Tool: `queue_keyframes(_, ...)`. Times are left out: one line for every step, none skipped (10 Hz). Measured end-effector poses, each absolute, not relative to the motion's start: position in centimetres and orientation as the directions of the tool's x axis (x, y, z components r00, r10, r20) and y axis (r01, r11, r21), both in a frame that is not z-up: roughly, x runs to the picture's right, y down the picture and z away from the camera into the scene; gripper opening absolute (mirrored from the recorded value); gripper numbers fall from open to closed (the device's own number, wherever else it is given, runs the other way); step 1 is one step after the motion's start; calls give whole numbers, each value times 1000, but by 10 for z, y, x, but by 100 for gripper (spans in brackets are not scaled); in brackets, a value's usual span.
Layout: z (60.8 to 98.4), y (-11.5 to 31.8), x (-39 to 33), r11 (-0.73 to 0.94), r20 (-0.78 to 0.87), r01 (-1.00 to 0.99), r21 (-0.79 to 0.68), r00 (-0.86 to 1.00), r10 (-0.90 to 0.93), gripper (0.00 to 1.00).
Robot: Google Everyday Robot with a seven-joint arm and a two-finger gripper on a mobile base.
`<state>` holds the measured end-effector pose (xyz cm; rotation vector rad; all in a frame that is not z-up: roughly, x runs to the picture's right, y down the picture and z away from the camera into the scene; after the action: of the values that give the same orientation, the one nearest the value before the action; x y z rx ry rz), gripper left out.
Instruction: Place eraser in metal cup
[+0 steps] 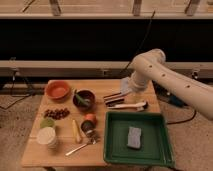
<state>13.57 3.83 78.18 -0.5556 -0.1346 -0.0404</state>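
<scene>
The eraser (114, 98), a flat striped block, lies on the wooden table (60, 150) right of the dark brown bowl (84, 99). The metal cup (88, 129), small and dark, stands near the table's middle front, just below an orange object (90, 119). My arm reaches in from the right, and its gripper (129, 90) hangs over the table's back right part, just right of and above the eraser, apart from it. The arm hides little of the gripper.
A white-handled tool (128, 105) lies just in front of the eraser. A green tray (114, 145) holds a grey-blue sponge (134, 137). At the left are an orange bowl (57, 90), dark berries (56, 113), a cream cup (47, 136), a yellow item (76, 131) and a spoon (81, 147).
</scene>
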Motion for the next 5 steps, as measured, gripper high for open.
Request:
queue_keyframes(794, 37, 121, 847, 161, 96, -523, 987, -12, 65)
queue_keyframes(805, 39, 113, 844, 179, 110, -525, 984, -17, 65)
queue_keyframes(823, 43, 101, 835, 207, 133, -534, 978, -23, 65)
queue_keyframes(830, 44, 96, 831, 218, 142, -538, 976, -26, 65)
queue_keyframes(839, 45, 87, 825, 238, 160, -543, 971, -32, 65)
